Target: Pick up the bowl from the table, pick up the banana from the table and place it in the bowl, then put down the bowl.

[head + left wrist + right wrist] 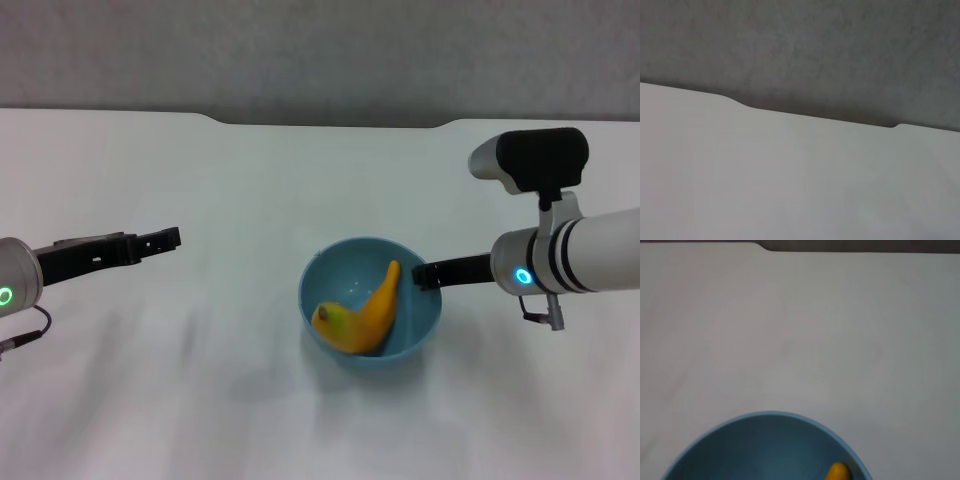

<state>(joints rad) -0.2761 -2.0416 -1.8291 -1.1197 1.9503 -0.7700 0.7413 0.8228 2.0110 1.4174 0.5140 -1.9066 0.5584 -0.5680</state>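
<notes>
The light blue bowl [371,300] is right of the table's middle, with the yellow-orange banana [365,313] lying inside it, its tip against the right wall. My right gripper [427,273] reaches in from the right and is shut on the bowl's right rim, one finger over the edge. I cannot tell whether the bowl rests on the white table [250,180] or hangs just above it. The right wrist view shows the bowl's far rim [765,415] and the banana's tip [838,472]. My left gripper [160,239] hovers at the left, well apart from the bowl, holding nothing.
The table's far edge has a shallow notch [330,124], which also shows in the left wrist view [820,116]. A grey wall [320,50] stands behind it. Bare tabletop lies between the left gripper and the bowl.
</notes>
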